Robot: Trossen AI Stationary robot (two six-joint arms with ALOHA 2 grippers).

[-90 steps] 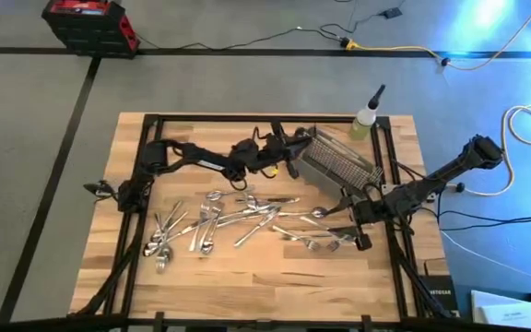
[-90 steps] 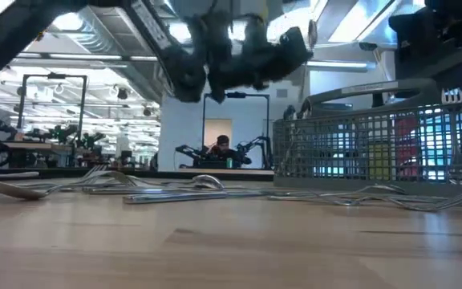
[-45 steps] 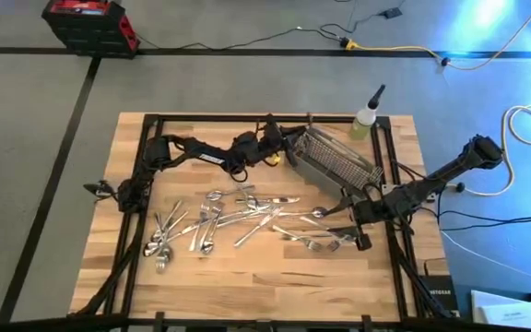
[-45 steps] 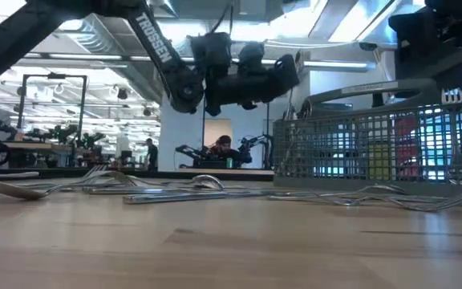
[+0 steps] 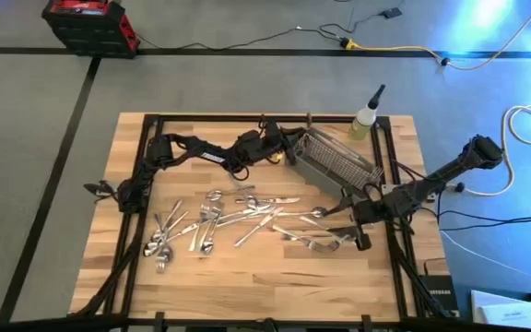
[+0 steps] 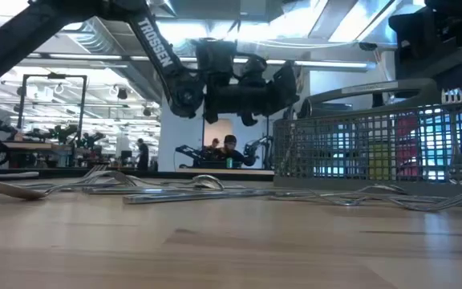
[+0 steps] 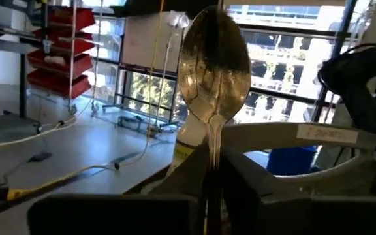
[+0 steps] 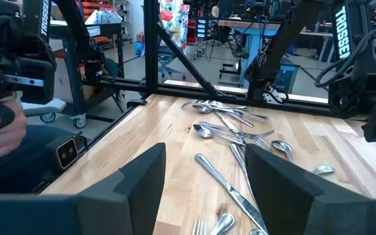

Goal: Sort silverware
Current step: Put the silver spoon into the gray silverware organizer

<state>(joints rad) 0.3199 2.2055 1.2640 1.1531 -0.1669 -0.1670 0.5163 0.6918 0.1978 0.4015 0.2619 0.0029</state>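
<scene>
My left gripper (image 5: 284,147) hangs above the table by the left end of the gray mesh basket (image 5: 339,158), shut on a shiny spoon (image 7: 214,62). The spoon's bowl stands out past the fingertips, toward the basket's handle (image 7: 292,136). The rest of the silverware (image 5: 233,216), forks and spoons, lies scattered flat on the wooden table. My right gripper (image 5: 341,231) waits open just over the table's right side, at the right end of the scatter, with nothing between its fingers (image 8: 142,173). My left gripper pinches the spoon's handle (image 7: 211,186) between its two fingers, and the spoon lies along them. The bowl sticks out ahead of the fingertips with its hollow toward the wrist camera. The spoon is lifted clear of the table, roughly level with the basket's top (image 6: 375,112).
A small squeeze bottle (image 5: 366,116) stands at the far right corner behind the basket. Black frame rails (image 5: 247,117) run along the table's edges. The near half of the table (image 5: 265,286) is bare wood. People and other rigs show in the room beyond.
My left gripper has carried the spoon toward the table's far edge and now hangs close by the basket's left end. My right gripper has kept still.
</scene>
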